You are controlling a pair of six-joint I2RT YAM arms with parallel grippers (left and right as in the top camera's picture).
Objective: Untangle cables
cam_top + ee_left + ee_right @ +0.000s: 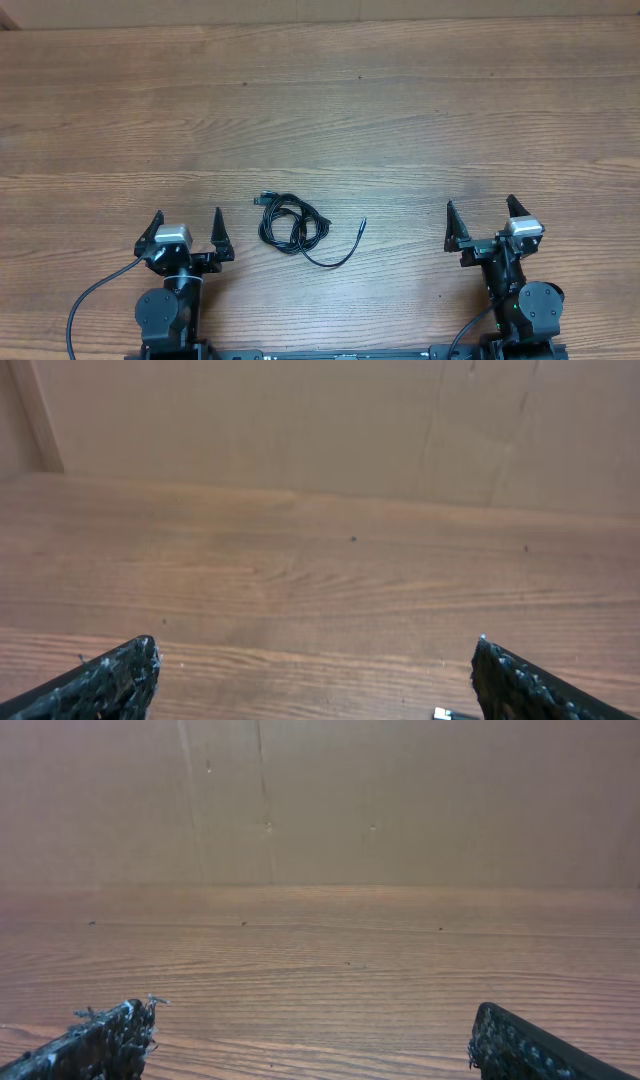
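I see the wooden desk (400, 110) filling the overhead view. My left tool (188, 215) and right tool (480, 203) sit by its near edge, both spread wide and holding nothing. Between them, nearer the left one and touching neither, the cables (292, 225) lie in a small black coil, with one loose tail trailing right and a small plug (263, 198) at the coil's upper left

Left fingers (155, 228), right fingers (452, 225) spread wide

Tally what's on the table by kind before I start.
Cable bundle: 1 (black, strand count unclear)
Grippers: 2 (left gripper, right gripper, both open)
Total: 3
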